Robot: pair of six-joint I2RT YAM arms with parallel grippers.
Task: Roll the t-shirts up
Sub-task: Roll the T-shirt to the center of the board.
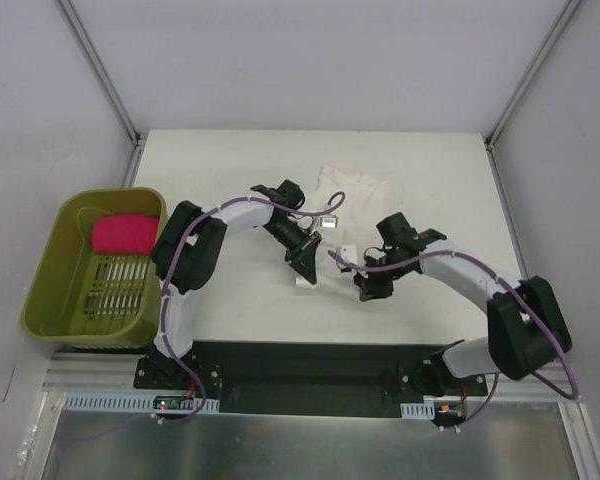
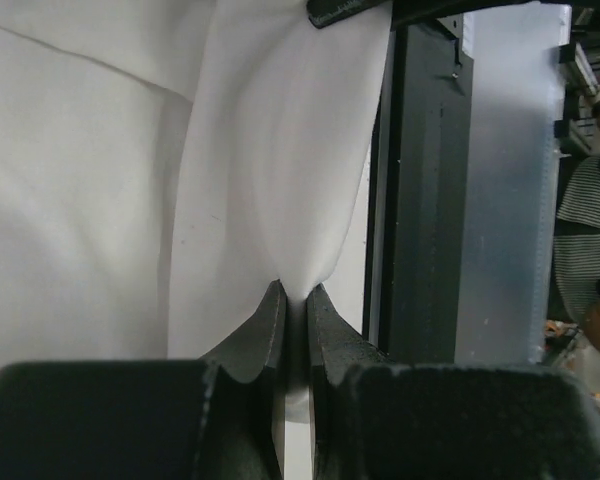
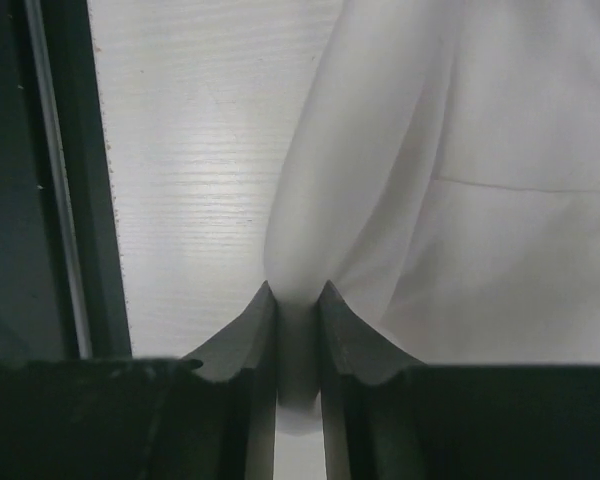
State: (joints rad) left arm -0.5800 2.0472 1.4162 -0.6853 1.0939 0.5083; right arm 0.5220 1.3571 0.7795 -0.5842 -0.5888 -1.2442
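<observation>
**Both arms pinch one white t-shirt at mid-tabletop**

The tabletop [image 1: 230, 160] is white and matt, with a fine grain in the right wrist view. Plain grey walls [image 1: 280, 60] close it on three sides, joined by slanted metal posts [image 1: 100, 70]. At the near edge, a black base plate [image 1: 310, 360] carries both arms. An olive-green basket [image 1: 50, 290] stands at the left edge of the tabletop, with a pink soft item [image 1: 123, 233] inside, at its far end.

The t-shirt [image 1: 355, 188] lies near the middle of the tabletop, a little to the right. The left fingers [image 2: 265, 330] are clenched on a raised fold of its white cloth [image 2: 80, 200], which fans out from the tips. The right fingers [image 3: 255, 330] are likewise closed tight on another fold [image 3: 500, 250], beside bare tabletop.

From above, only the far part of the shirt shows clearly. The two wrists cover its near part, where only small white pieces appear between them. Which edge each arm holds I cannot tell. Both wrist views show plain white cloth with soft creases. At the right border of the left wrist view there are blurred shapes that I cannot identify.
</observation>
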